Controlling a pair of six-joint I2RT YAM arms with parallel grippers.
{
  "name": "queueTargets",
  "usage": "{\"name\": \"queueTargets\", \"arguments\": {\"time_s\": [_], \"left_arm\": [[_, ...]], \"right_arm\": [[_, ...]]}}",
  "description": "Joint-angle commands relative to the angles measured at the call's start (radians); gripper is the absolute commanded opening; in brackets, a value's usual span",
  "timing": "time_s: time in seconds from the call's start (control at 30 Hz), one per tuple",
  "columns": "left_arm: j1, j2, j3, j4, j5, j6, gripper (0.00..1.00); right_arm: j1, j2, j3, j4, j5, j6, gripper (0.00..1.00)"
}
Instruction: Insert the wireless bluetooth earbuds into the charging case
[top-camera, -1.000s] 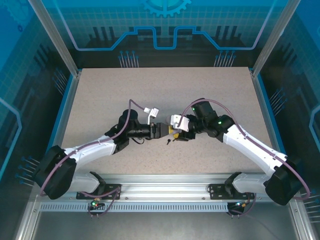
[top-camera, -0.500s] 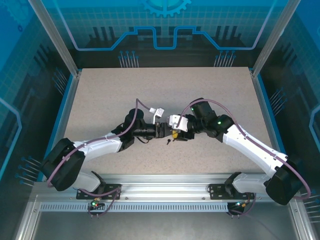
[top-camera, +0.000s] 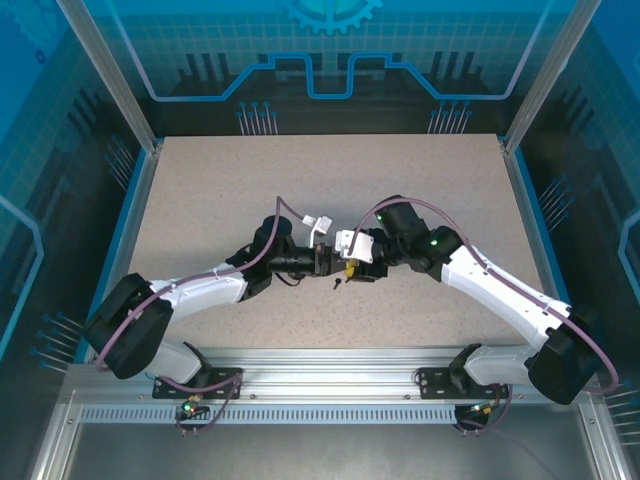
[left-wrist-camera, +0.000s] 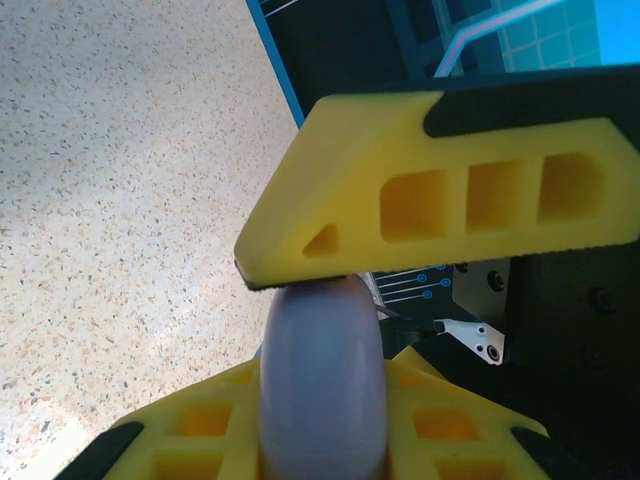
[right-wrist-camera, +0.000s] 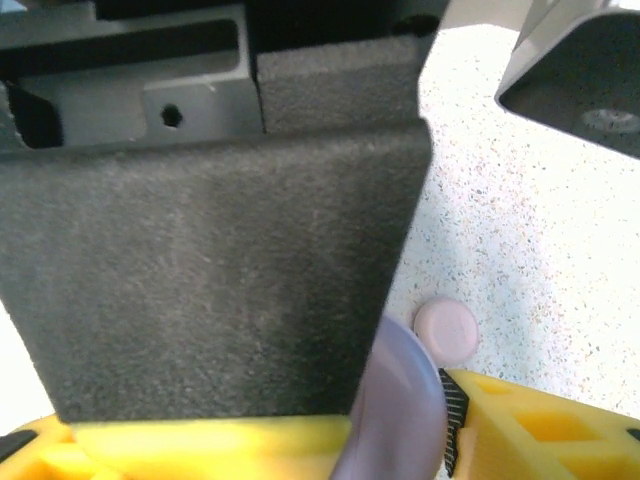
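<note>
Left jaws clamp the smooth rounded lavender case (edge-on); right jaws, I cannot tell. Pinch it centred: the shell looks slippery.

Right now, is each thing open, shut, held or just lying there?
lavender case, held in the air, lid unclear
left gripper, shut on the lavender case
right gripper, fingers beside the lavender case, grip unclear
pink case, lying on the table, untouched
</note>
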Motion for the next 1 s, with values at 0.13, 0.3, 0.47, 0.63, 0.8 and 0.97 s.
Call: {"name": "queueTargets", "arguments": {"time_s": [0.13, 0.3, 0.47, 0.63, 0.8, 0.97], "left_arm": [[-0.013, -0.087, 0.022, -0.005, -0.049, 0.156, 0.13], [-0.013, -0.143, 0.018, -0.006, -0.087, 0.363, 0.10], [-0.015, -0.187, 0.008, 0.007, -0.093, 0.605, 0.10], [-0.027, -0.204, -0.018, 0.107, -0.077, 0.782, 0.08], [-0.049, -0.206, -0.010, 0.107, -0.078, 0.923, 0.04], [-0.063, -0.213, 0.006, 0.060, -0.089, 1.011, 0.02]], "right_arm": [[-0.038, -0.134, -0.039, 0.023, -0.062, 0.063, 0.90], [-0.103, -0.294, -0.134, 0.085, -0.183, 0.156, 1.00], [-0.128, -0.431, -0.215, 0.190, -0.208, 0.272, 1.00], [-0.131, -0.493, -0.240, 0.275, -0.208, 0.368, 1.00], [-0.133, -0.483, -0.212, 0.285, -0.177, 0.397, 1.00], [-0.134, -0.445, -0.173, 0.293, -0.190, 0.411, 0.95]]}}
